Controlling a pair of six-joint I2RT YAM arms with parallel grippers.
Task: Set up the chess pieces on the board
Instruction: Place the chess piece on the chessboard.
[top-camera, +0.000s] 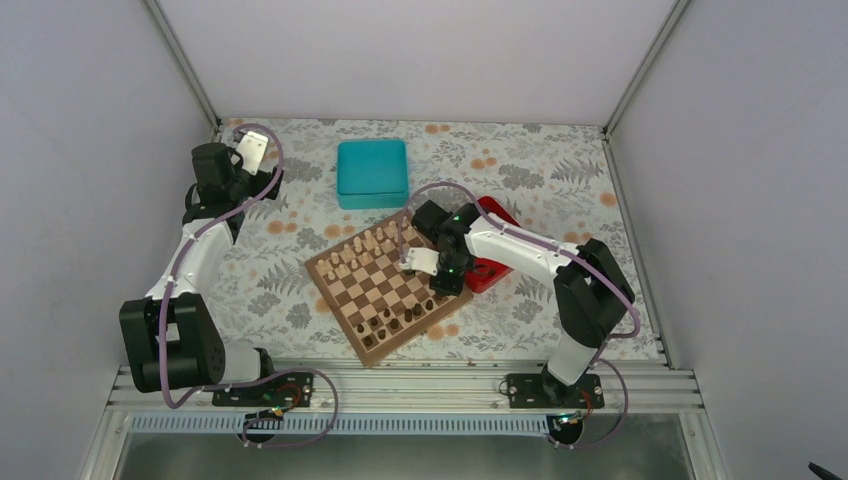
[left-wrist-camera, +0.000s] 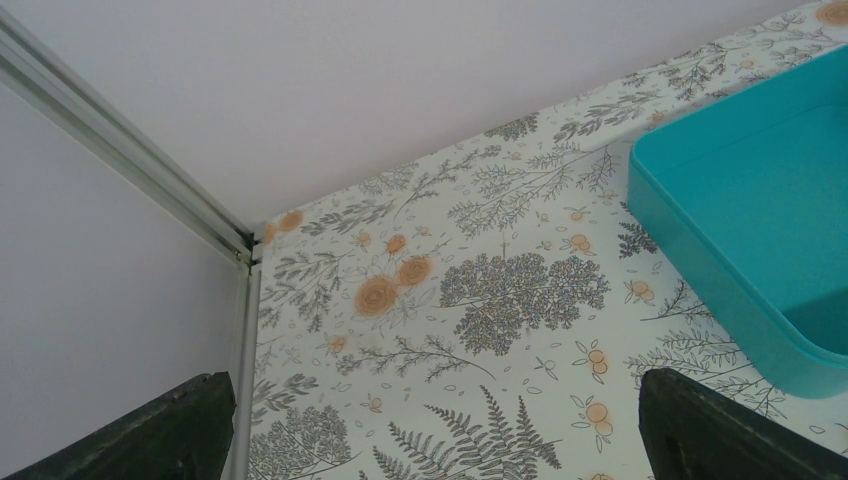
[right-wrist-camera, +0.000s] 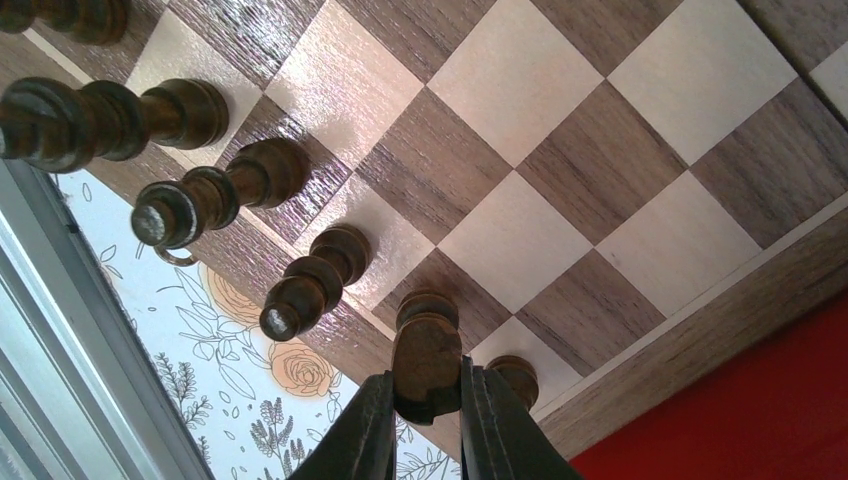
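Tan-and-brown checkered board (top-camera: 385, 290), teal box (top-camera: 372, 172), red tray (top-camera: 498, 215) — floral table (top-camera: 520, 170)

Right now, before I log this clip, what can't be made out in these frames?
Top view: chess pieces too small to tell kinds.
Right wrist: the corner piece behind the right gripper is half hidden.
Left wrist: teal box cut off by the frame edge; board out of frame.

The board (top-camera: 385, 290) lies on the desk (top-camera: 560, 190), a box (top-camera: 372, 172) behind it, a tray (top-camera: 495, 213) just right. Chess pieces (top-camera: 395, 322) line its near edge.
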